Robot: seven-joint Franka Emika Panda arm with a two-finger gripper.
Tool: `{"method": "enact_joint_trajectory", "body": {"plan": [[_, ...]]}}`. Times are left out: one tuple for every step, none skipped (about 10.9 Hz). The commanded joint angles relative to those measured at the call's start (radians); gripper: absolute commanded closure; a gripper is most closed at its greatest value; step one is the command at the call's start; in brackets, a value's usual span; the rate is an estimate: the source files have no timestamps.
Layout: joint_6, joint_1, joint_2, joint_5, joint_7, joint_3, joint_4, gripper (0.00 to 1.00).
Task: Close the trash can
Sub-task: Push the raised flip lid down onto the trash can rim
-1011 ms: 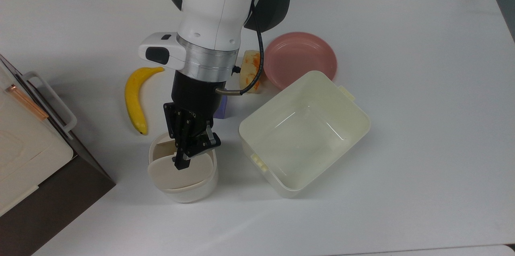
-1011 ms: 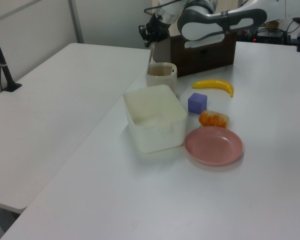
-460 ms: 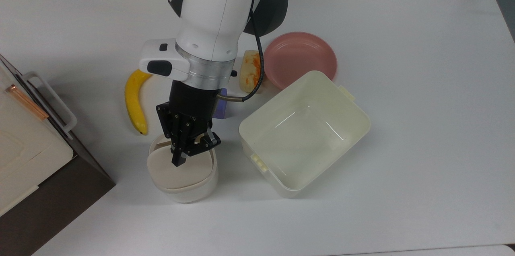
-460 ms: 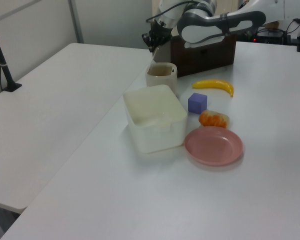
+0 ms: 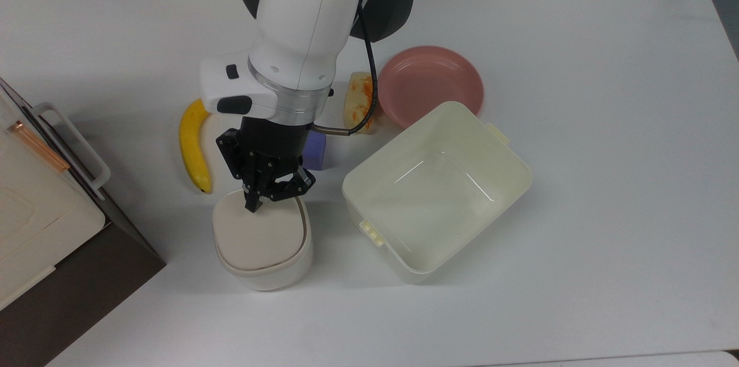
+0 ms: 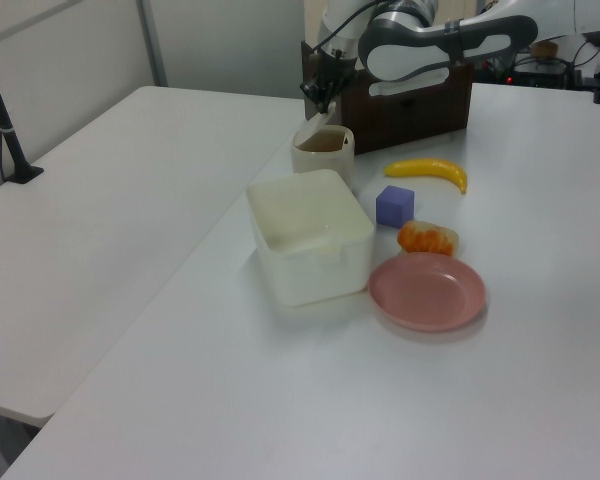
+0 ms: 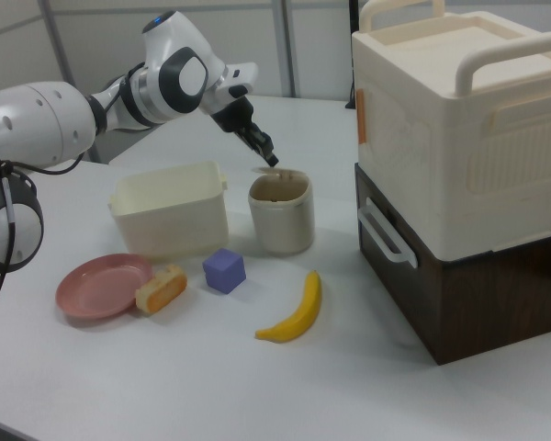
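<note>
Trash can: small cream-white rounded plastic trash can [image 5: 262,240] with beige hinged lid [image 5: 258,233] tilted partly open; beside large cream rectangular plastic tub [image 5: 437,191]
Gripper: black two-finger gripper [image 5: 254,203] at lid's far edge; fingers close together, gripping nothing
Beyond: yellow banana [image 5: 191,146]; purple cube [image 5: 314,152]; pink round plate [image 5: 430,84]

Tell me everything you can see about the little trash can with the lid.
The trash can is a small cream-white plastic bin with rounded-square sides and a beige lid. It stands upright on the white table, between the banana and the cream tub. In the top view the lid is tilted over the opening. The gripper hovers at its back edge.
</note>
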Motion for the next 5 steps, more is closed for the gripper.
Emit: {"method": "enact_joint_trajectory", "body": {"plan": [[-0.069,0.007,-0.059,0.011,-0.116,-0.001,-0.102,1.0],[-0.07,0.006,-0.062,0.011,-0.145,-0.001,-0.122,1.0],[-0.07,0.004,-0.062,0.009,-0.16,-0.001,-0.137,1.0],[-0.07,0.003,-0.062,0.005,-0.162,-0.002,-0.14,1.0],[-0.069,0.001,-0.06,0.005,-0.163,-0.002,-0.14,1.0]]}}
